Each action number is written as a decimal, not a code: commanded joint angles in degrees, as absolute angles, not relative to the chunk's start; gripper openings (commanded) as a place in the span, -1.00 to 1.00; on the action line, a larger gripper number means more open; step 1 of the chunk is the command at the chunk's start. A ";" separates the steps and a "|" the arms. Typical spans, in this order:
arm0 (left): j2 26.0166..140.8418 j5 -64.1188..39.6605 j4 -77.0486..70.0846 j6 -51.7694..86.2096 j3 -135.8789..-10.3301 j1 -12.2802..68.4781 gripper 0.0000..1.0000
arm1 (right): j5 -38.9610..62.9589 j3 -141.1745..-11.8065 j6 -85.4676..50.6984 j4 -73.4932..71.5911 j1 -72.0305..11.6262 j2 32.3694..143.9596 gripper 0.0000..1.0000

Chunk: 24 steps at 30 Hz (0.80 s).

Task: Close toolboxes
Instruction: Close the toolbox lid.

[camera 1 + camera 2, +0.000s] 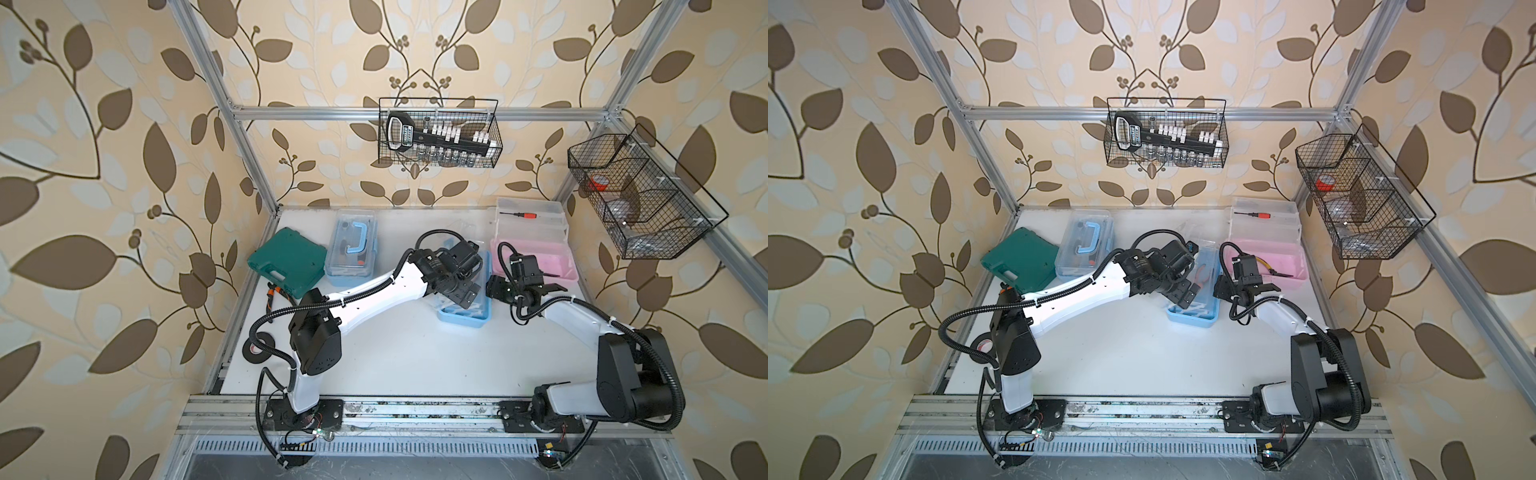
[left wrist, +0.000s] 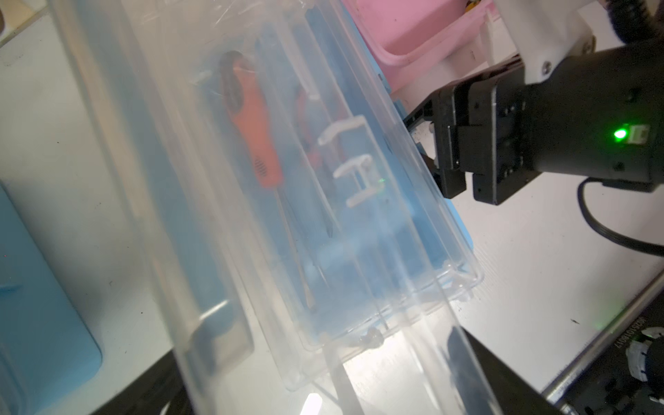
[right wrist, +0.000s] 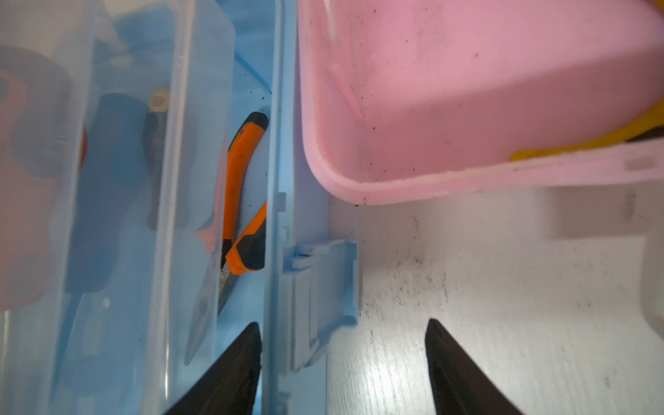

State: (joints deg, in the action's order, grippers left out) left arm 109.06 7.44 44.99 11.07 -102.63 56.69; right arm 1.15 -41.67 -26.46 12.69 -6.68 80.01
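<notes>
Three toolboxes stand on the white table (image 1: pixel 407 357). At the back left, a light blue toolbox (image 1: pixel 351 249) lies with its clear lid down. The middle light blue toolbox (image 1: pixel 465 311) is open, and its clear lid (image 2: pixel 251 179) tilts across my left gripper (image 2: pixel 323 381) (image 1: pixel 463 297). That gripper is open, its fingers blurred behind the plastic. My right gripper (image 3: pixel 341 327) (image 1: pixel 498 289) is open and straddles this box's right wall at the blue latch (image 3: pixel 323 287). One finger is inside the box, the other over the table. The pink toolbox (image 1: pixel 540 266) stands open, lid (image 1: pixel 532 220) upright behind it.
A dark green case (image 1: pixel 286 259) lies at the far left and a black tape roll (image 1: pixel 259 345) near the left edge. Black wire baskets hang on the back wall (image 1: pixel 440 133) and on the right (image 1: pixel 640 195). Orange pliers (image 3: pixel 237 201) lie in the middle box.
</notes>
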 commanded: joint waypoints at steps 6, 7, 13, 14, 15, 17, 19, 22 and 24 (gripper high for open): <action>107.70 -8.84 39.33 8.70 -105.22 59.47 0.98 | 8.50 -40.25 -27.42 8.63 -7.15 81.97 0.19; 107.69 -9.27 39.29 8.70 -105.17 59.45 0.98 | 9.30 -40.24 -27.43 8.30 -7.27 82.22 0.18; 104.75 -7.62 38.49 8.98 -100.78 59.42 0.98 | 13.60 -41.65 -27.80 4.41 -12.66 85.34 0.12; 104.19 -6.93 38.59 8.97 -100.11 59.46 0.98 | 13.99 -42.25 -28.14 3.87 -13.97 86.10 0.12; 103.76 -6.21 38.59 9.01 -99.35 59.48 0.98 | 14.46 -42.86 -28.74 3.10 -15.17 87.02 0.12; 102.98 -4.91 39.08 8.73 -98.40 59.42 0.98 | 15.11 -44.21 -29.85 2.08 -17.26 88.86 0.12; 102.28 -3.32 39.42 8.58 -97.41 59.42 0.98 | 15.16 -45.56 -30.89 0.89 -19.29 90.51 0.12; 101.07 -0.94 39.51 8.20 -95.92 59.49 0.98 | 14.94 -48.21 -31.62 -0.26 -22.02 92.94 0.12; 100.44 0.55 39.66 7.79 -95.09 59.46 0.98 | 15.03 -50.28 -31.90 -0.27 -23.48 94.59 0.12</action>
